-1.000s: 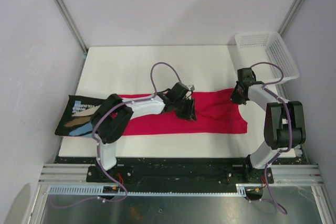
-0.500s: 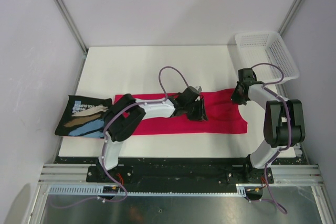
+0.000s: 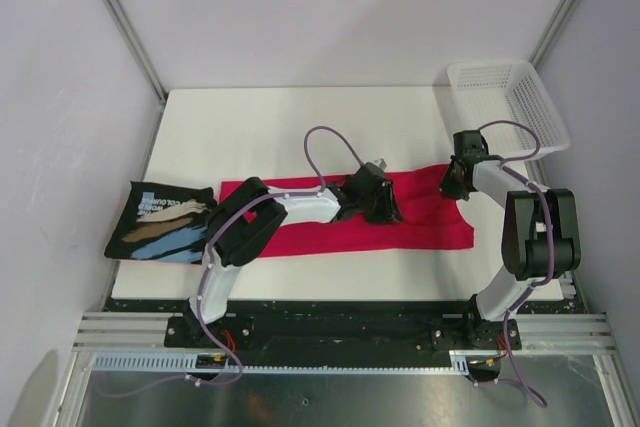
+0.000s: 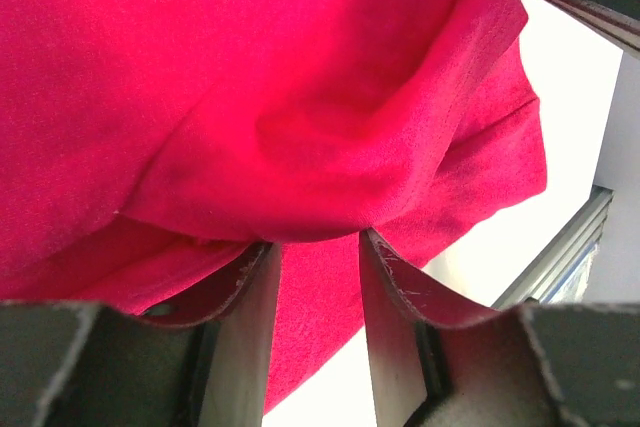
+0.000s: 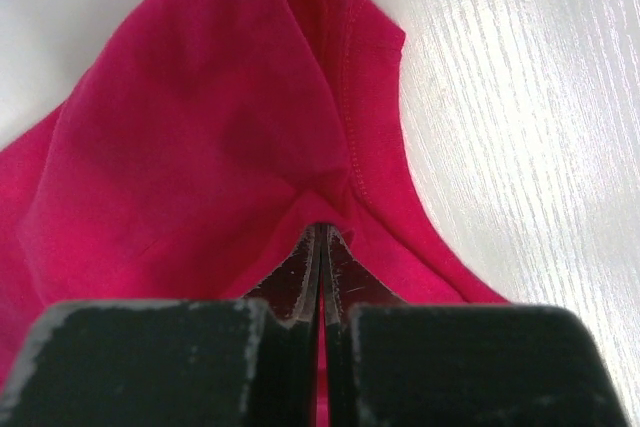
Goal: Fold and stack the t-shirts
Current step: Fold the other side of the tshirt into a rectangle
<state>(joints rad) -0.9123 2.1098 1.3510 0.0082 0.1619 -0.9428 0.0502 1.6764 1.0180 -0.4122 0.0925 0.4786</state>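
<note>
The crimson-pink t-shirt [image 3: 330, 237] lies spread across the middle of the table [image 3: 280, 127]. My left gripper [image 3: 388, 212] rests on its right half. In the left wrist view the jaws of the left gripper [image 4: 316, 239] stand apart, and a fold of the pink t-shirt [image 4: 250, 67] bulges over their tips. My right gripper [image 3: 450, 187] is at the shirt's far right corner. Seen from the right wrist, the right gripper [image 5: 322, 227] is shut on a pucker of the pink t-shirt [image 5: 200, 127] near a stitched hem. The black printed t-shirt [image 3: 160, 222] lies folded at the table's left edge.
A white mesh basket [image 3: 540, 107] stands at the back right corner, just behind the right arm. Bare white table [image 5: 540, 97] shows right of the pinched cloth. The metal frame rail [image 4: 560, 247] runs along the near edge.
My left gripper has slid to the right over the pink shirt, jaws unchanged. The right gripper stayed at the corner and remained shut on the cloth.
</note>
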